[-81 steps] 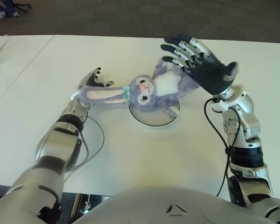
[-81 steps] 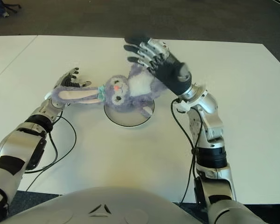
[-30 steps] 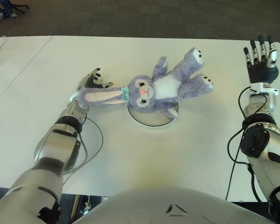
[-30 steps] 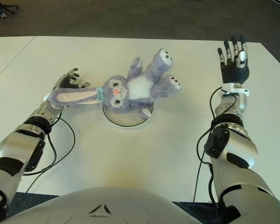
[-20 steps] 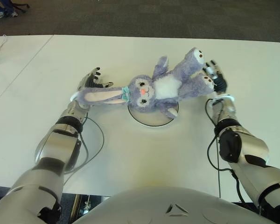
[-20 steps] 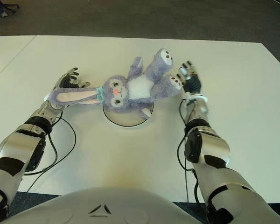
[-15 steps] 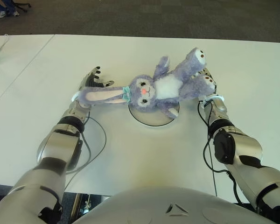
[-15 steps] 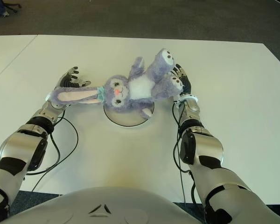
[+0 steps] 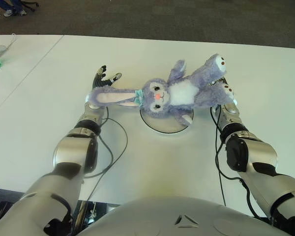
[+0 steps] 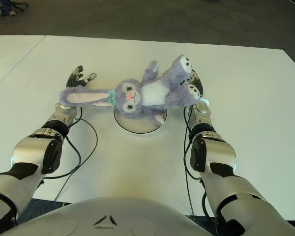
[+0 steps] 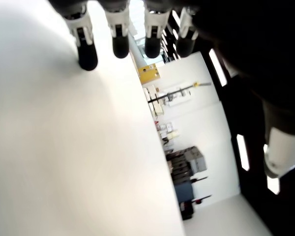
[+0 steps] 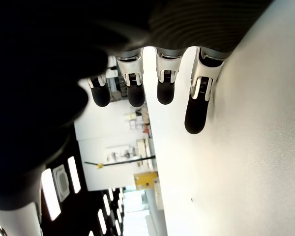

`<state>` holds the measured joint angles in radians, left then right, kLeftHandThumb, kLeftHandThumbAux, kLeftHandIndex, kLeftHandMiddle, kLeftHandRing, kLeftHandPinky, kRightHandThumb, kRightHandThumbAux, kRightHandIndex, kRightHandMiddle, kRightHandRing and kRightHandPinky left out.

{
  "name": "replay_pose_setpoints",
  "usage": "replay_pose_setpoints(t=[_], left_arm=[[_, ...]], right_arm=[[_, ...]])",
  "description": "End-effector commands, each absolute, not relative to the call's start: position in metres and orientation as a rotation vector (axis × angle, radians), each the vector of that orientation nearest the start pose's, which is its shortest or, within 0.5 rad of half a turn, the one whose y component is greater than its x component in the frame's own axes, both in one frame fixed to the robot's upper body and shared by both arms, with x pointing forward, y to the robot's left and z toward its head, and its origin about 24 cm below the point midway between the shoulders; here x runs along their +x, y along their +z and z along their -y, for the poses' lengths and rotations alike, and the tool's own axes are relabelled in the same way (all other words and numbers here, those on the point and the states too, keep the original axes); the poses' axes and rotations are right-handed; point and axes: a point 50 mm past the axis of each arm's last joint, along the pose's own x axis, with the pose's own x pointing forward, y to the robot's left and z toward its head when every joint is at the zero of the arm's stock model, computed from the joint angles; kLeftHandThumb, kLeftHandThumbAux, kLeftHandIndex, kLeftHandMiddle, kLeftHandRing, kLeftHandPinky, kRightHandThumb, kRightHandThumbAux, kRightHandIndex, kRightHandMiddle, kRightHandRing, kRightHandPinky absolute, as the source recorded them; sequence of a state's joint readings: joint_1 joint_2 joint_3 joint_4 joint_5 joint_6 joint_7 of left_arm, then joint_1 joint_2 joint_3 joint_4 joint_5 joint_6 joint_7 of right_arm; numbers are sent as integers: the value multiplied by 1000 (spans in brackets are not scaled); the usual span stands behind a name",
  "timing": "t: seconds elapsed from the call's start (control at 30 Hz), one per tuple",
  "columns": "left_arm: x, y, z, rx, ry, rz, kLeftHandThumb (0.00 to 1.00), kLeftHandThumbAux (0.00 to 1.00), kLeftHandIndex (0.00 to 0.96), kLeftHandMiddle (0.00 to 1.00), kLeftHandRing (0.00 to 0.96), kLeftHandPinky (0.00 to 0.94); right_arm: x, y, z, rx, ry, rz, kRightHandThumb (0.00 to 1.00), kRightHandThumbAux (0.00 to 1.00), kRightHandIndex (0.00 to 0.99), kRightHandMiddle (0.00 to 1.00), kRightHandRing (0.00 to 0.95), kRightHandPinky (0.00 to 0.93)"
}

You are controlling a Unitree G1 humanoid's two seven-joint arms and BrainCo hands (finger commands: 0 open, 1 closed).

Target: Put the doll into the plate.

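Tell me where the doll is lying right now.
In the eye views the doll lies across the plate at the table's middle, ears reaching the left hand, feet by the right hand; neither holds it.

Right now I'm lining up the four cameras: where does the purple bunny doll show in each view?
Left eye view: doll at centre, lying across the plate, ears toward the left hand.
Right eye view: doll at centre, feet beside the right hand.
Left wrist view: not in it.
Right wrist view: not in it.
Shared landmark: the white table.
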<state>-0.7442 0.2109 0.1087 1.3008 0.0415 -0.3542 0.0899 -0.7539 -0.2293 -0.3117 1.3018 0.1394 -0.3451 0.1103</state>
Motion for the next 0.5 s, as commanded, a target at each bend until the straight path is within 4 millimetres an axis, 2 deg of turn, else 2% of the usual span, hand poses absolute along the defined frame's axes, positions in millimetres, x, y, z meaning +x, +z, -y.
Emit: replay_pose_setpoints(t=[0.03,0.17,0.23,0.5], left_arm=[[348,0,-164,19,43,-275,0,570,0,15,0,0],[343,-5,-158,-87,60,-262,0,544,0,16,0,0],[337,-12,-152,-131,66,-256,0,567,0,27,2,0],[317,-27,-139,-194,89,-219,0,554,0,44,21,18]], right_arm=[[332,-14,205,148,-151,-311,0,701,21,19,0,0],[330,-17,201,166,-165,-305,0,682,30,24,0,0],[328,-18,200,177,-173,-301,0,686,41,34,2,0],[322,-26,197,199,-221,-300,0,692,75,62,29,28]])
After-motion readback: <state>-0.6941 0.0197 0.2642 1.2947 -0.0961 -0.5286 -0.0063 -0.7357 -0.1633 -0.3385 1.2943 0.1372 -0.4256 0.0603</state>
